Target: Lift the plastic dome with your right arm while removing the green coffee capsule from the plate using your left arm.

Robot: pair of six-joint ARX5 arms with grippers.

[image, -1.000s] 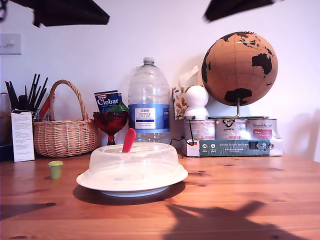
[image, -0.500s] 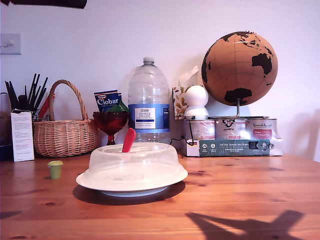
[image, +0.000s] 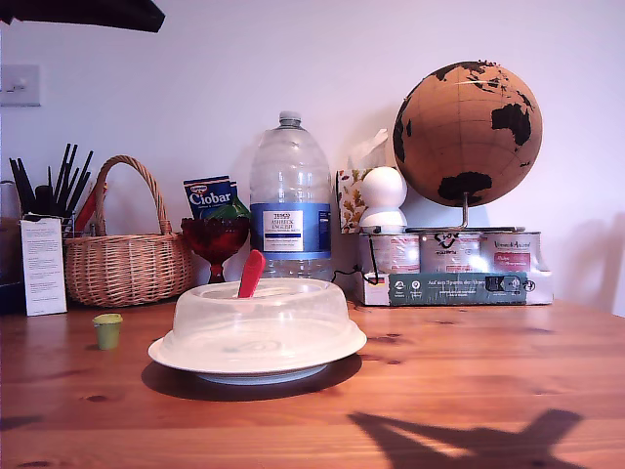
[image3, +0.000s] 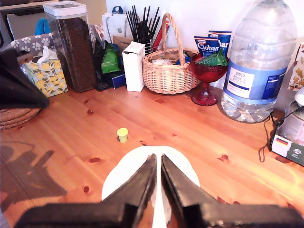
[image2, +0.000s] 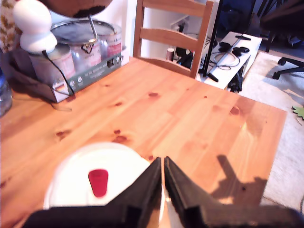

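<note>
Plastic dome [image: 259, 322] sits rim-down on the plate [image: 337, 351], mid-table, red handle tab [image: 251, 275] upright w/ a slight lean. Green coffee capsule [image: 107, 331] stands upright on the wood table [image: 488, 371], wide rim up, off the plate toward exterior view's left. My first gripper [image2: 163, 172] & my second gripper [image3: 158, 169]: tips nearly together, holding nothing, both above the dome. Exterior view shows only part of a gripper, at the top left edge; first wrist view lacks the capsule.
</note>
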